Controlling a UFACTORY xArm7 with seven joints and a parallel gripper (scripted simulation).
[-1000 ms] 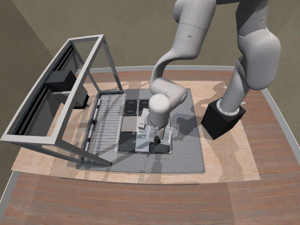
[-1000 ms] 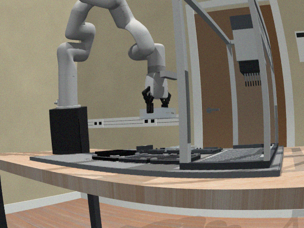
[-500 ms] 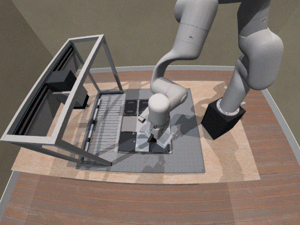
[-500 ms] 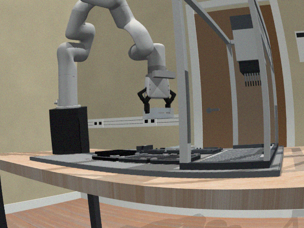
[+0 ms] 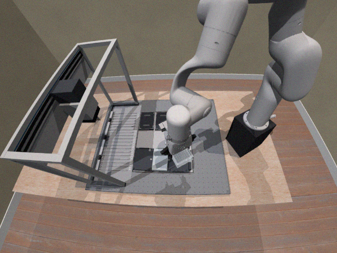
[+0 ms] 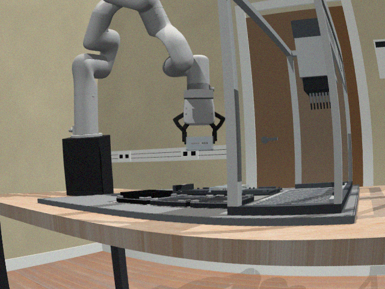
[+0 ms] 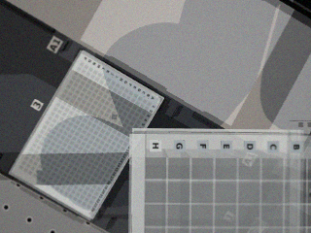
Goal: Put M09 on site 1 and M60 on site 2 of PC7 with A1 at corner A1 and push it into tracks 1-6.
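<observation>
My gripper [image 6: 198, 139] is shut on the deep-well block M09 [image 6: 199, 142] and holds it level, high above the deck. In the top view the block [image 5: 182, 158] hangs over the right end of the dark carrier PC7. In the wrist view the block [image 7: 224, 184] fills the lower right, with row letters H to B along its edge. The 384-well plate M60 [image 7: 87, 136] [image 5: 159, 160] lies flat on the carrier's middle site. Labels "3" [image 7: 36, 104] and "A1" [image 7: 54, 45] stand on the dark carrier beside it. The carrier's left site [image 5: 141, 159] is bare.
The loading rails [image 5: 119, 141] lie left of the carrier under the grey instrument frame [image 5: 68, 108]. Two dark nests [image 5: 152, 120] sit behind the apron, with a pale part of the arm's wrist next to them. The arm's black base [image 5: 250, 136] stands to the right.
</observation>
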